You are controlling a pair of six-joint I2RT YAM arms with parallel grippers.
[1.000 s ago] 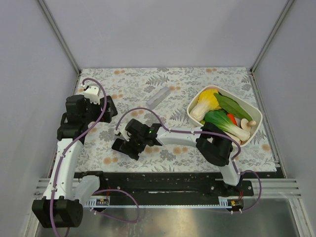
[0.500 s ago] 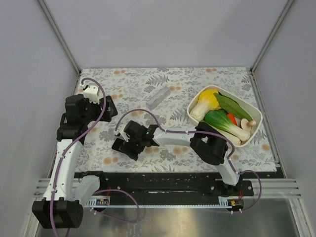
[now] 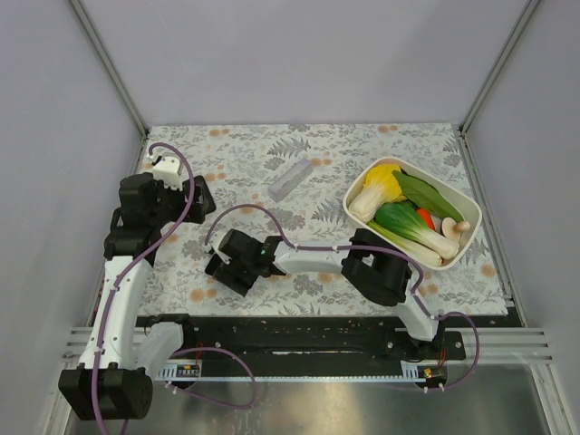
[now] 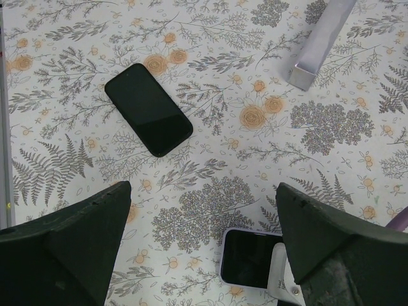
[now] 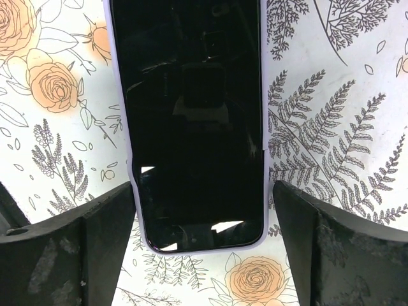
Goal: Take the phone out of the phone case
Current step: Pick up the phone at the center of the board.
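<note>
A black-screened phone (image 5: 194, 115) in a lavender case (image 5: 264, 127) lies flat on the floral cloth. My right gripper (image 5: 204, 255) is down around it, with one finger on each side of the phone's near end and both touching the case. In the top view that gripper (image 3: 228, 267) hides the phone. The left wrist view shows one end of the cased phone (image 4: 248, 258). My left gripper (image 4: 204, 248) is open and empty, hovering above the cloth at the left (image 3: 196, 199).
A second, bare black phone (image 4: 148, 108) lies on the cloth. A grey rectangular bar (image 3: 290, 177) lies further back (image 4: 322, 41). A white bowl (image 3: 348, 207) of vegetables stands at the right.
My right gripper has shifted a little to the left over the cased phone. The left arm has not moved.
</note>
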